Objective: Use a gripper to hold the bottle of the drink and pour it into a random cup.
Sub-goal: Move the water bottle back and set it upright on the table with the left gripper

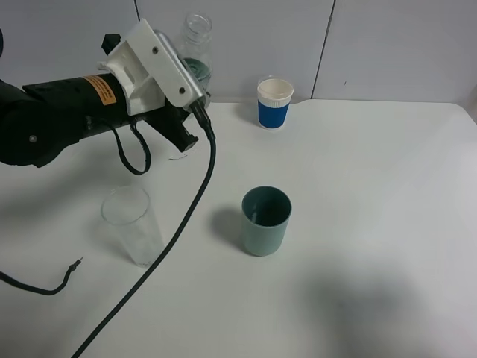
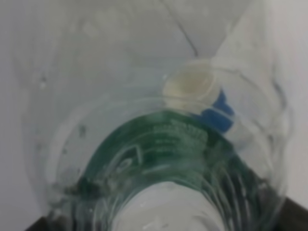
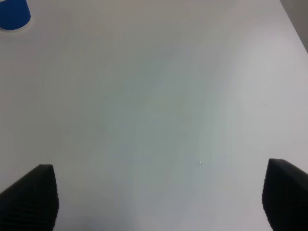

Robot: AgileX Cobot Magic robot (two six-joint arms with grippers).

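The bottle of the drink (image 1: pixel 196 43) is clear with a dark green label and no cap, and it is held up above the table, toward the back left of centre. My left gripper (image 1: pixel 190 74) is shut on it around the label, mostly hidden behind its white housing. In the left wrist view the bottle (image 2: pixel 159 149) fills the picture between two dark finger corners. The teal cup (image 1: pixel 265 221) stands empty near the table's middle, well in front and to the right of the bottle. My right gripper (image 3: pixel 159 202) hangs open over bare table, holding nothing.
A blue paper cup (image 1: pixel 274 103) with a white rim stands at the back centre. A clear tumbler (image 1: pixel 134 224) sits at the front left, under the left arm. A black cable (image 1: pixel 179 224) trails from the left wrist across the table beside it.
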